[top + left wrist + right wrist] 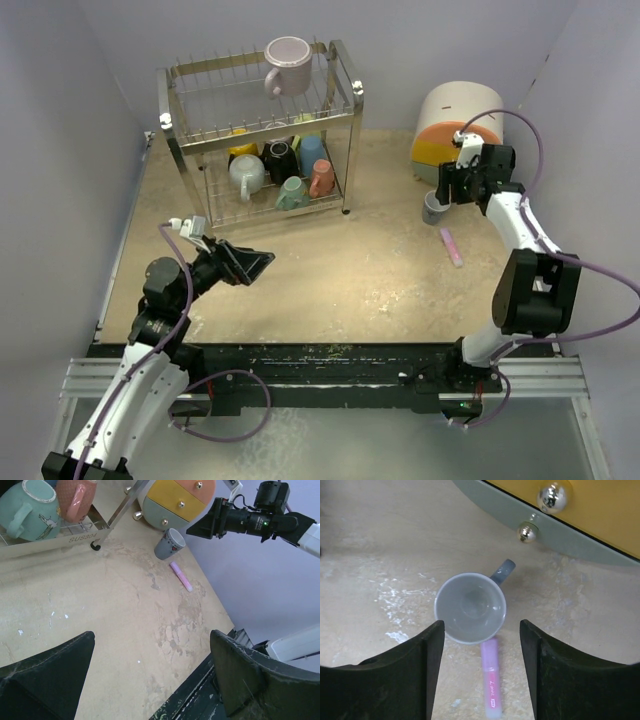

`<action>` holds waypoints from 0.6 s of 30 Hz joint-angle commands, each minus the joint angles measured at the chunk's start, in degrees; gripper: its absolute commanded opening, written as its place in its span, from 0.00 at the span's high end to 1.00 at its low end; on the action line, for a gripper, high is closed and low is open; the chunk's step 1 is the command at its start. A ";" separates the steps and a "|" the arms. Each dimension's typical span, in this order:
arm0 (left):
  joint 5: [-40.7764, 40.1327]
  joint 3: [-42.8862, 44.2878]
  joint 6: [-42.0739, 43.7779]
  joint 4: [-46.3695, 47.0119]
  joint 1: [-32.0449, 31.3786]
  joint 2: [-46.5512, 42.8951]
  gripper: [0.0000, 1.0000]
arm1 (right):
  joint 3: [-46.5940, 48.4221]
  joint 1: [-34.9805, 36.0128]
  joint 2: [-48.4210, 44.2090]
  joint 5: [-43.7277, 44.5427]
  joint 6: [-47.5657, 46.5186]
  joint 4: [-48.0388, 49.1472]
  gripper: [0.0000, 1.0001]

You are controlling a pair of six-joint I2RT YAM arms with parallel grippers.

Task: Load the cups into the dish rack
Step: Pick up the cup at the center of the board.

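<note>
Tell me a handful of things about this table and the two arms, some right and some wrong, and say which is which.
1. A grey cup stands upright on the table, outside the dish rack. True.
2. The right gripper is clamped on that cup. False: its jaws stand apart above the cup, gripping nothing.
3. The top tier of the rack is bare. False: a pale pink cup sits on it.
4. The left gripper is open and holds nothing. True.
5. A pink bar lies flat on the table right beside the grey cup. True.
</note>
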 commanded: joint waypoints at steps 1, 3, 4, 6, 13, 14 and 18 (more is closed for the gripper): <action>-0.03 -0.16 1.95 -1.85 0.24 -1.57 0.01 | 2.21 -0.18 1.22 3.49 2.42 3.83 0.39; -0.13 -0.41 1.91 -2.26 0.27 -2.02 0.01 | 2.35 -0.28 2.35 3.96 2.49 4.60 0.42; -0.10 -0.57 1.71 -2.18 0.24 -2.07 0.01 | 2.61 -0.36 3.05 4.32 2.45 4.92 0.44; 0.14 -1.06 1.29 -1.34 0.27 -1.90 0.01 | 3.58 -0.38 4.93 4.92 2.15 4.91 0.48; 1.05 -1.56 0.62 0.16 0.27 -0.73 0.01 | 4.42 -0.38 9.48 5.61 1.72 4.98 0.71; 1.04 -1.72 0.48 0.31 0.29 -0.76 0.01 | 4.01 -0.38 9.80 5.95 1.73 5.24 0.71; 1.34 -2.65 -0.44 1.98 0.28 -0.56 0.01 | 2.92 -0.38 10.98 6.33 1.31 5.68 0.73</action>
